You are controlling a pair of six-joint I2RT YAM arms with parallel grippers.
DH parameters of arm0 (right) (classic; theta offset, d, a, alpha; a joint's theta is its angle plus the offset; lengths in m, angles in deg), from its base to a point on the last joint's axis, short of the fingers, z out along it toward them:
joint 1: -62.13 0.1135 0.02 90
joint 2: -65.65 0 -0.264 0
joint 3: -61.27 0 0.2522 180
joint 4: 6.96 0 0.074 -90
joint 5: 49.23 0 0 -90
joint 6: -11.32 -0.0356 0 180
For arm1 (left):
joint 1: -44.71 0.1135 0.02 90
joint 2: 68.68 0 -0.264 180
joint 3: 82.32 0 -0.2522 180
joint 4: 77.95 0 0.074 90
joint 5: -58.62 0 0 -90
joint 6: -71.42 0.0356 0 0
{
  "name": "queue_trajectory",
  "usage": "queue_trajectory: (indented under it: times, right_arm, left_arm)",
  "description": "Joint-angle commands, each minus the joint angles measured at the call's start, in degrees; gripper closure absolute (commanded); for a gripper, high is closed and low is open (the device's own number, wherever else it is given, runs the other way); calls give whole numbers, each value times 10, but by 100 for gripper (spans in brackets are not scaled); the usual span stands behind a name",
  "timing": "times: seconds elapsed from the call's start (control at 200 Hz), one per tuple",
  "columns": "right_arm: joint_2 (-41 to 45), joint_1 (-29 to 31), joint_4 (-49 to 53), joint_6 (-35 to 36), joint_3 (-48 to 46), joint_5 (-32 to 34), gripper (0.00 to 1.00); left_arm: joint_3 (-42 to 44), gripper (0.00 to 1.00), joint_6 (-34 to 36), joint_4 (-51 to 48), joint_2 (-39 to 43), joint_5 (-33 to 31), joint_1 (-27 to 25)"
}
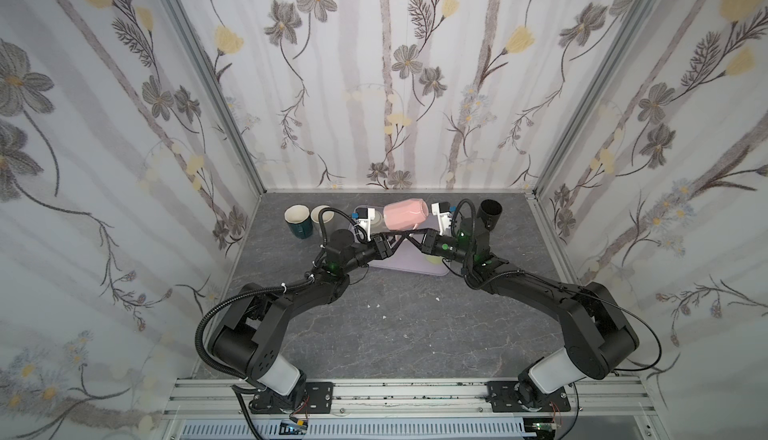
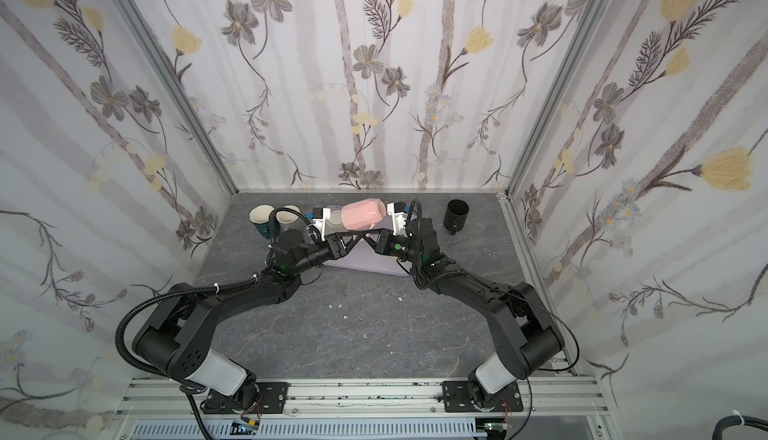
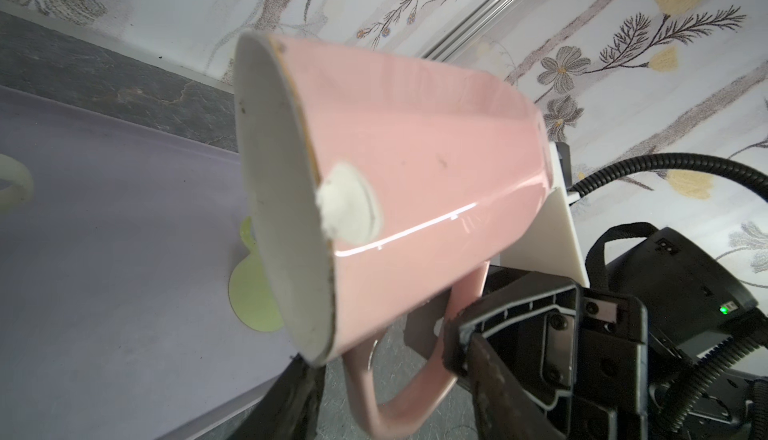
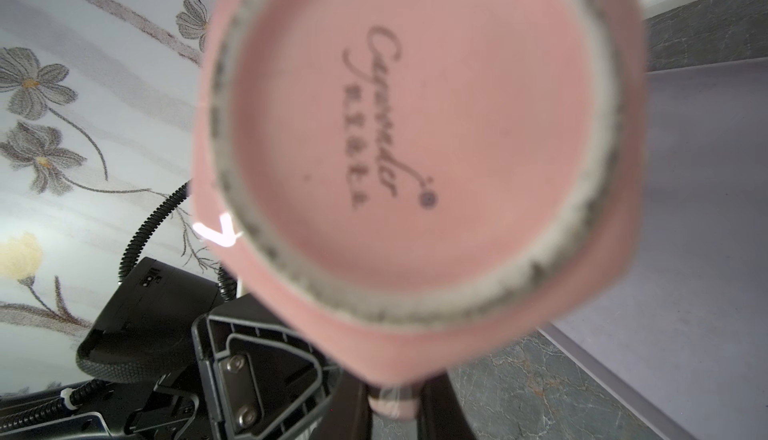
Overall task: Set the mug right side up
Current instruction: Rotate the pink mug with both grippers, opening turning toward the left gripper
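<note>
The pink mug (image 1: 405,214) hung on its side in the air above the lavender mat (image 1: 409,266), clear of the worktop (image 1: 395,334), its mouth toward the left arm and its base toward the right. The right end effector (image 4: 392,406) was closed on the handle (image 3: 363,388) from below. The left end effector (image 3: 384,361) had its jaws apart on either side of that same handle, and whether they pressed on it could not be told. The danger, by my judgement, lay in the handover — a glazed body carried only by a thin loop could swing about the grip. If one side let go before the other held firmly, the mug would drop onto the mat and might crack; a white patch (image 3: 347,201) at the rim already looked like a chip. The two end effectors crossed close together under the mug, so they could also knock each other. On the underside, in the right wrist view, a cursive maker's name (image 4: 376,118) ran across the base, starting with what looked like a G or C — too soft to read surely. The small characters beneath it were illegible.
</note>
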Motion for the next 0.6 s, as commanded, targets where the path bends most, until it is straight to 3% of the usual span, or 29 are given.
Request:
queue_trajectory:
  times: [0.0, 0.305, 0.595]
  right_arm:
    - [4, 3, -86, 0, -2, -19, 98]
    - [2, 7, -102, 12, -12, -14, 98]
    - [-14, 9, -99, 22, -13, -10, 98]
  left_arm:
    - [-9, 46, -12, 46, -7, 11, 2]
    - [-14, 50, -67, 134, -34, 53, 2]
    - [-18, 61, -68, 125, -26, 59, 2]
